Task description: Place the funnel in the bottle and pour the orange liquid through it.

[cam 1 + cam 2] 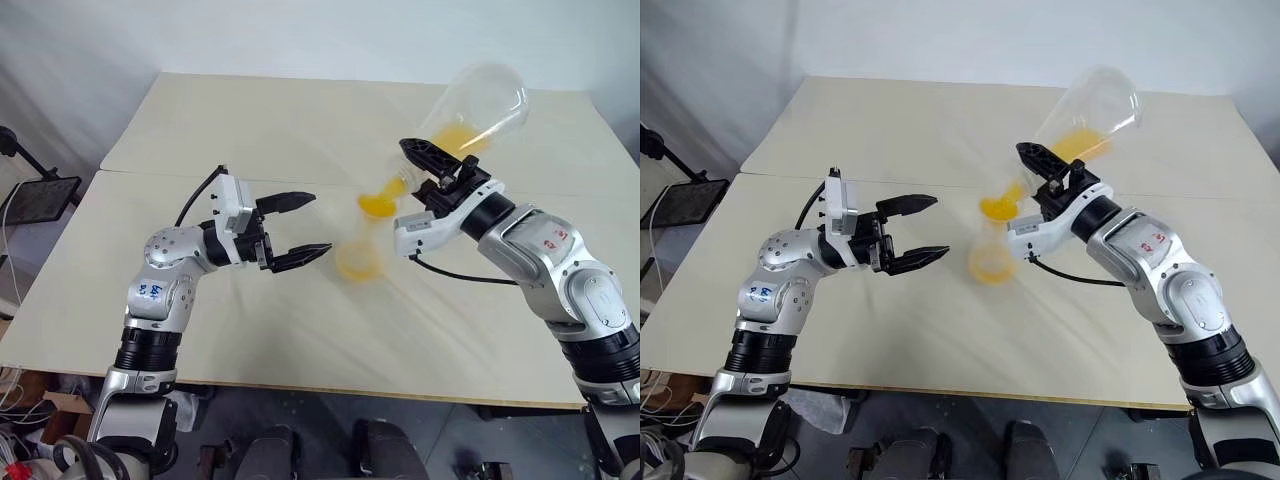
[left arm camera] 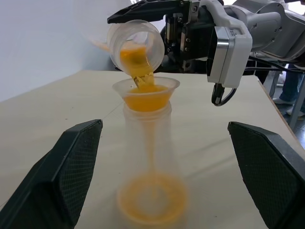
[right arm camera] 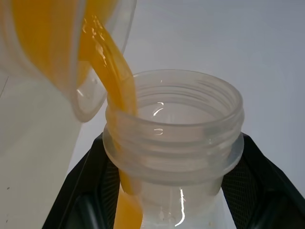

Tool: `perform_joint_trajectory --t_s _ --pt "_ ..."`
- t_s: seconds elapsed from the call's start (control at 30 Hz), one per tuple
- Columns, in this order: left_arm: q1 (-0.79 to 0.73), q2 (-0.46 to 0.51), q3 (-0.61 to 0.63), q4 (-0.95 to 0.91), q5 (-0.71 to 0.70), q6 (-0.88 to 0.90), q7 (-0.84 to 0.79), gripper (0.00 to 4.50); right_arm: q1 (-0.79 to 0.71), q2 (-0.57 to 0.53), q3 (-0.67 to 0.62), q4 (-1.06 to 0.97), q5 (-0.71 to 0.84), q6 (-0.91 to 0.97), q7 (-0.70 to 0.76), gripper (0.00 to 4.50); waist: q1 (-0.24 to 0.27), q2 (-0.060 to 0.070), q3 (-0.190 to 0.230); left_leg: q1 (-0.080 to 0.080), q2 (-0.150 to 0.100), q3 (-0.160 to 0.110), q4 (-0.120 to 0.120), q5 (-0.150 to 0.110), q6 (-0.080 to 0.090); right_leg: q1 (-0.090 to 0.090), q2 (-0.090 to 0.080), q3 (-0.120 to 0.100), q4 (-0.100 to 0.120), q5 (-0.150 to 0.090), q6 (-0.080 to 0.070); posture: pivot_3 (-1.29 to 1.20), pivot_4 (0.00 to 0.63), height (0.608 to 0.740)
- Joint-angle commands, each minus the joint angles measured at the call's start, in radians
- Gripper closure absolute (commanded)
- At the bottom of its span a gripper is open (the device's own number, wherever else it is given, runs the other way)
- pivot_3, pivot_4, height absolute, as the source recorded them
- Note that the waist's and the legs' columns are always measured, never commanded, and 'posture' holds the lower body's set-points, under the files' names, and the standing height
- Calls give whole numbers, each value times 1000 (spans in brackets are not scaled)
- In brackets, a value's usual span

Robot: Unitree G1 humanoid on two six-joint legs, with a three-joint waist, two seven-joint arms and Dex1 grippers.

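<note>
The bottle (image 1: pixel 358 255) stands upright mid-table with the clear funnel (image 2: pixel 145 93) seated in its neck. My right gripper (image 1: pixel 425 168) is shut on the neck of a larger clear flask (image 1: pixel 480 100), tipped mouth-down over the funnel. Orange liquid (image 2: pixel 138 71) streams from the flask's mouth into the funnel, which is partly full. A thin thread runs down inside the bottle to an orange pool (image 2: pixel 151 207) at its base. More orange liquid remains in the tilted flask. My left gripper (image 1: pixel 320 223) is open, one finger on each side of the bottle without touching it.
The beige table (image 1: pixel 250 330) has a seam running across behind the bottle. Its front edge lies close to my arms. A black stand (image 1: pixel 40 195) sits off the table's left side.
</note>
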Motion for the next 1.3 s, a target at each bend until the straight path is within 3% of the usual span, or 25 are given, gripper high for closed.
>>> perform_joint_trajectory --t_s 0.03,0.53,1.3 --pt "-12 1 5 -18 -5 -13 3 0 -10 -14 -55 -30 12 -1 -20 2060 0 0 0 0 0 0 0 0 0 0 0 0 0 0 0 0 150 740" --pt "-12 4 6 -21 -8 -9 4 0 4 6 -72 -42 61 15 -10 2060 0 0 0 0 0 0 0 0 0 0 0 0 0 0 0 0 150 740" --pt "-9 3 7 -22 -9 -9 6 0 3 1 -58 -36 12 -13 -21 2060 0 0 0 0 0 0 0 0 0 0 0 0 0 0 0 0 150 740"
